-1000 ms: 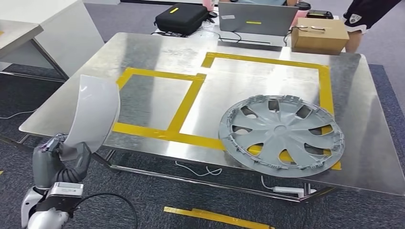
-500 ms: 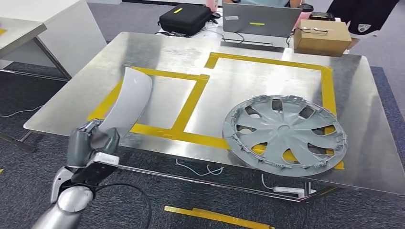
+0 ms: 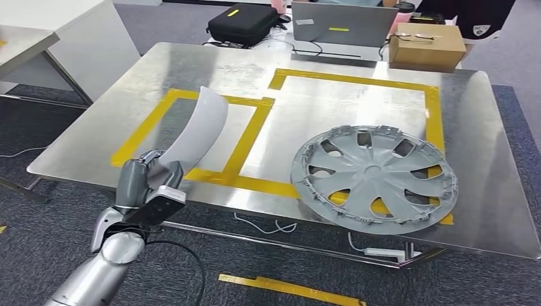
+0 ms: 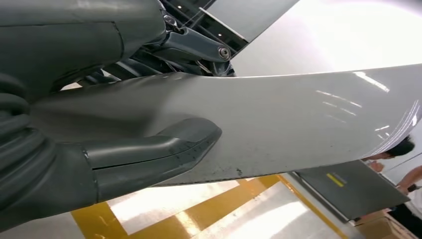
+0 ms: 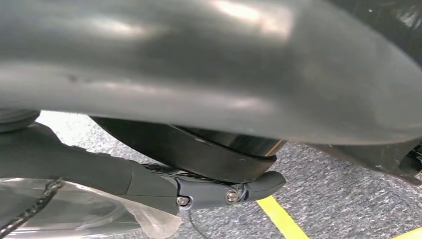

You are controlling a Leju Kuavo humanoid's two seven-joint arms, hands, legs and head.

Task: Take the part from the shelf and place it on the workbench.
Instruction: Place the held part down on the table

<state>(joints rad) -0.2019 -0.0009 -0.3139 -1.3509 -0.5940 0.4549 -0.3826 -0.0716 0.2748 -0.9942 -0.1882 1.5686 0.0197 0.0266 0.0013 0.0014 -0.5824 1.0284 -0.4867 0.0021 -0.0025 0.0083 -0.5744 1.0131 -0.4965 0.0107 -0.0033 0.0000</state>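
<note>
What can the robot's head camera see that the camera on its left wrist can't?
Head view alone: the whole workbench, the grey wheel cover lying on it, a black case and a cardboard box behind.

Left wrist view alone: a close look at the thick grey thumb pressing on the part.

Both: the left hand holding the curved grey part, the yellow tape, and the laptop.

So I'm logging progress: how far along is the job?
Done: a hubcap already lies on the workbench. In hand: the left hand grips a curved grey panel, raised over the bench's near edge by the yellow tape. Left: lowering it onto the bench and letting go.
</note>
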